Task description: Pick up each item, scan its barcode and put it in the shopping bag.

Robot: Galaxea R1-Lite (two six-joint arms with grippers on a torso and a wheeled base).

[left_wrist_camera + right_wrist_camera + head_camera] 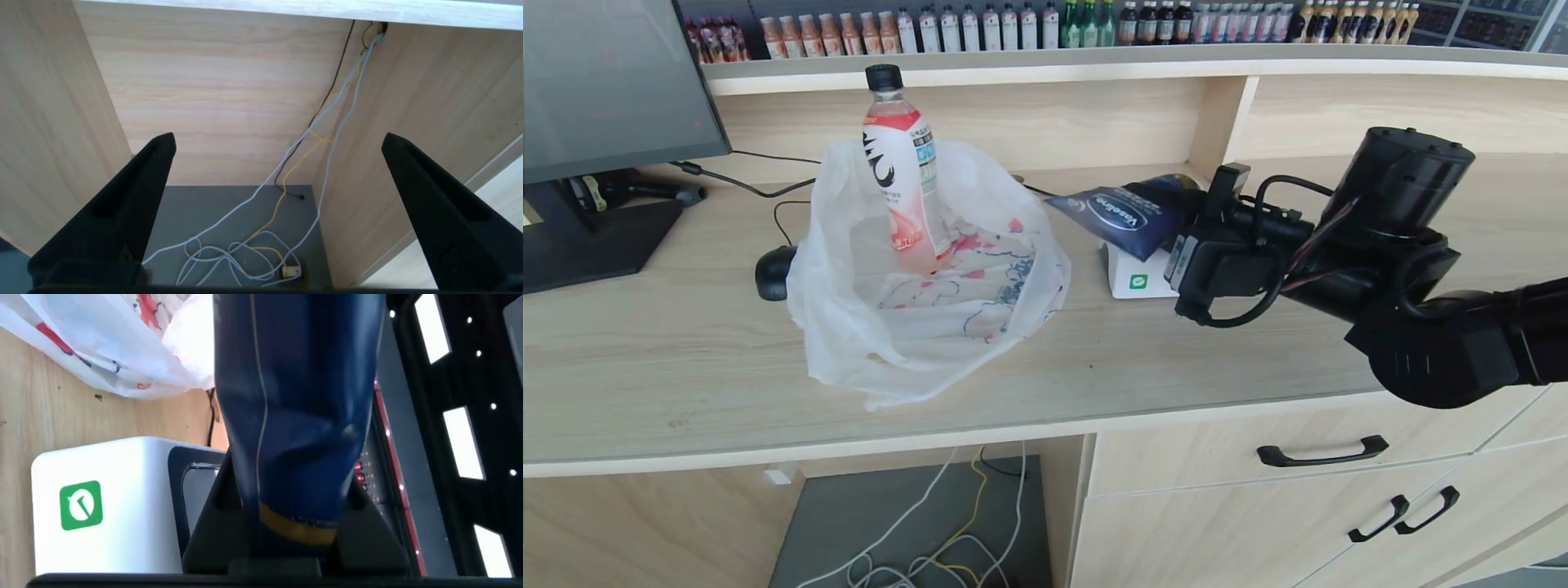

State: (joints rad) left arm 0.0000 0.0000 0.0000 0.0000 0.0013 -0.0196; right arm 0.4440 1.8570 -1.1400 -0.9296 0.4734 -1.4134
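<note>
Holding blue pouch (pixel 1123 214) over white scanner box (pixel 1131 282), likely presenting barcode for scanning. Right gripper (pixel 1178 219) clamping narrow on pouch end. Shopping bag (pixel 1013 278) sitting open on surface (pixel 1176 359) nearby, drink bottle (pixel 900 163) standing inside. Left gripper (pixel 278 143) hanging below surface, spread wide, holding nothing.

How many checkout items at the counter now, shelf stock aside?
2. The bottle stands inside the shopping bag; the blue pouch is clamped in the right gripper beside the white box. More could be hidden under the bag's folds.
</note>
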